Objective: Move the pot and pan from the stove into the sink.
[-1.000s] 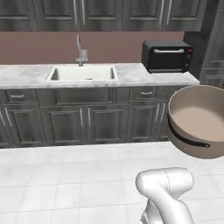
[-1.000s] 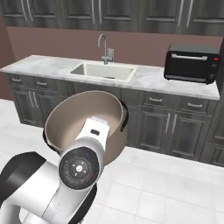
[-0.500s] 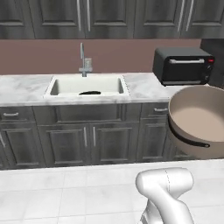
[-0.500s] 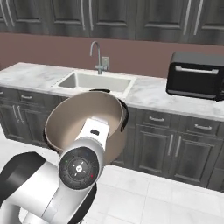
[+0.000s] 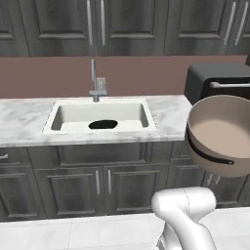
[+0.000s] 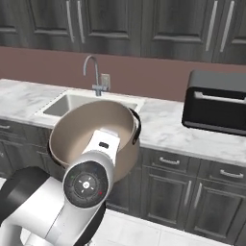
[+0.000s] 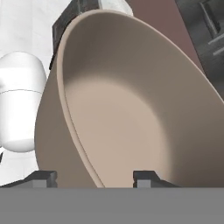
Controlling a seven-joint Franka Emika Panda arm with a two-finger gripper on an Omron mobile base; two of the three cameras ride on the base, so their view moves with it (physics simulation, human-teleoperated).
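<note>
The pot (image 5: 219,134) is held up in the air, in front of the dark cupboard doors (image 5: 102,183) and above the white floor (image 5: 73,232). It is tipped, so its pale inside can be seen. In the left base view it is seen at the right side, next to the desk (image 5: 24,119), with the sink (image 5: 100,113) to its left. In the right base view the pot (image 6: 91,132) is seen just behind the white arm (image 6: 86,182).

In the hand view the rim of the pot (image 7: 131,113) is seen between the two dark tips of the claw (image 7: 94,178). One tip is on the outside wall and the other tip is on the inside. So the claw is pinched on the pot's rim.

The sink is set in the white marble desk. A dark, flat shape, the pan (image 5: 103,124), is lying at the bottom of the sink. The silver faucet (image 5: 96,80) stands at the back of the sink, by the brown wall (image 5: 44,78).

A black box-like oven (image 6: 216,103) sits on the desk to the right of the sink. In the left base view part of it is hidden by the pot.
</note>
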